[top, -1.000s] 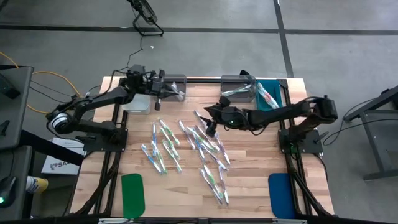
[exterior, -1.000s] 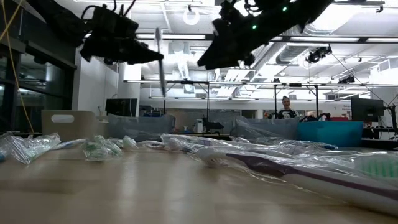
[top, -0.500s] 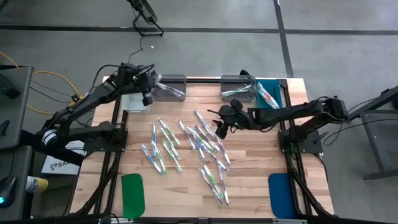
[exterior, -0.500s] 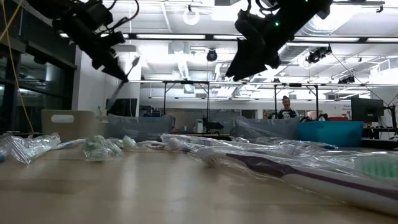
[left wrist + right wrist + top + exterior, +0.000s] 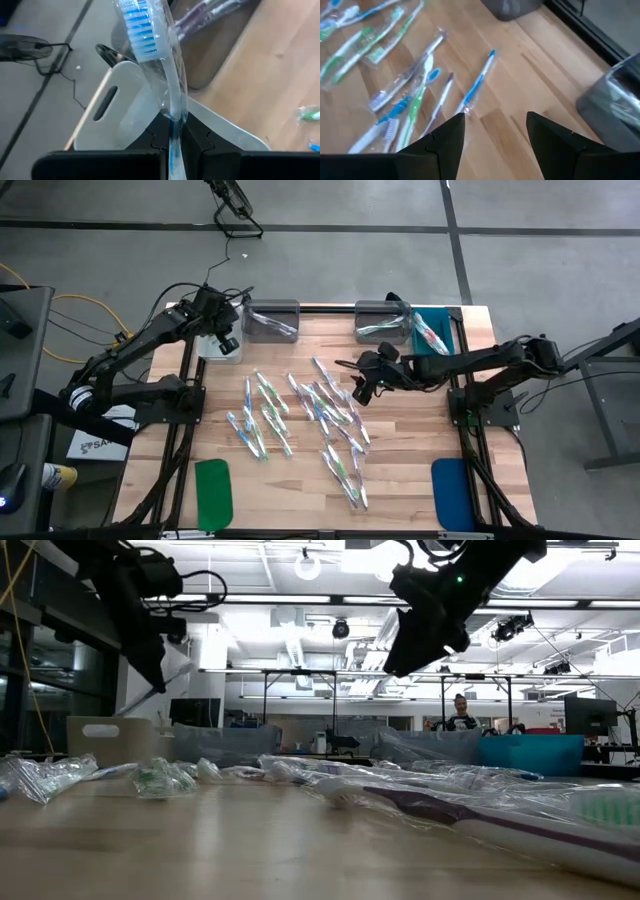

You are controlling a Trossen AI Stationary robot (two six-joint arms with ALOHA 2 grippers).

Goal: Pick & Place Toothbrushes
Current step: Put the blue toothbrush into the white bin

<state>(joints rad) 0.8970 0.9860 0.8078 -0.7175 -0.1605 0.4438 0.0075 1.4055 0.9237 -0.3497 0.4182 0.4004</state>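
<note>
Several wrapped toothbrushes (image 5: pixel 310 415) lie scattered on the wooden table's middle. At the far left corner, my left gripper (image 5: pixel 222 332) hangs over a white bin (image 5: pixel 107 117), shut on a clear-wrapped toothbrush with blue bristles (image 5: pixel 150 45). My right gripper (image 5: pixel 358 387) hovers open above the right side of the pile. Nothing is between its fingers (image 5: pixel 445 142). A blue-handled toothbrush (image 5: pixel 477 85) lies on the wood just ahead of it. My left gripper (image 5: pixel 172 122) pinches the toothbrush's handle (image 5: pixel 173 107) between its two fingers, wrapper and all. The fingers slant downward and lie across the handle. The bristle head (image 5: pixel 140 30) sticks out past the fingertips. The toothbrush is lifted clear, above the white bin.
Two grey bins (image 5: pixel 270 320) (image 5: pixel 383 320) stand along the far edge, with a teal bin (image 5: pixel 437 335) at the far right. A green pad (image 5: pixel 213 492) and a blue pad (image 5: pixel 452 492) lie at the near corners. A person stands far behind the table (image 5: pixel 460 712).
My left gripper has carried the toothbrush from beside the left grey bin toward the table's left edge, over the white bin. It has turned on the way, so the toothbrush, upright before, now slants. My right gripper has drifted toward the right edge, staying open.
</note>
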